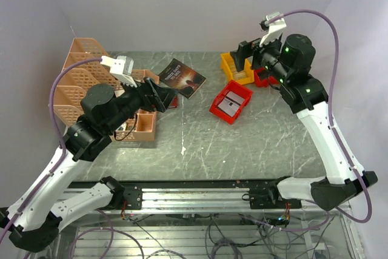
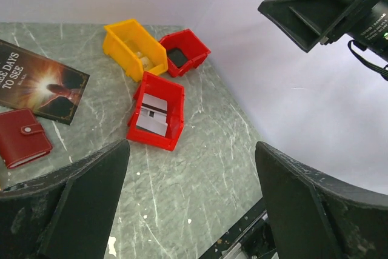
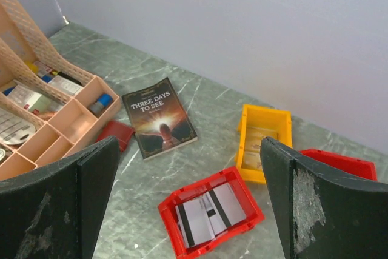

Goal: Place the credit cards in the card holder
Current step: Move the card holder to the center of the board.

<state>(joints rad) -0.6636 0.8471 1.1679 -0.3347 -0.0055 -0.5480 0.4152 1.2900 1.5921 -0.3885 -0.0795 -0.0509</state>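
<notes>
The card holder [image 2: 23, 137], a small dark red snap wallet, lies closed on the table beside the book; it also shows in the right wrist view [image 3: 115, 133] and is mostly hidden behind my left gripper in the top view [image 1: 174, 103]. Several credit cards [image 3: 211, 213] lie in a red bin [image 1: 230, 102], also seen in the left wrist view [image 2: 155, 112]. My left gripper [image 1: 162, 97] [image 2: 193, 150] is open and empty, raised near the card holder. My right gripper [image 1: 242, 56] [image 3: 189, 144] is open and empty, high above the bins.
A yellow bin [image 1: 236, 68] holding cards and a second red bin [image 1: 262, 77] stand at the back right. A dark book [image 1: 182, 77] lies at the back centre. A peach basket organizer [image 1: 85, 83] fills the left side. Walls close the back and sides.
</notes>
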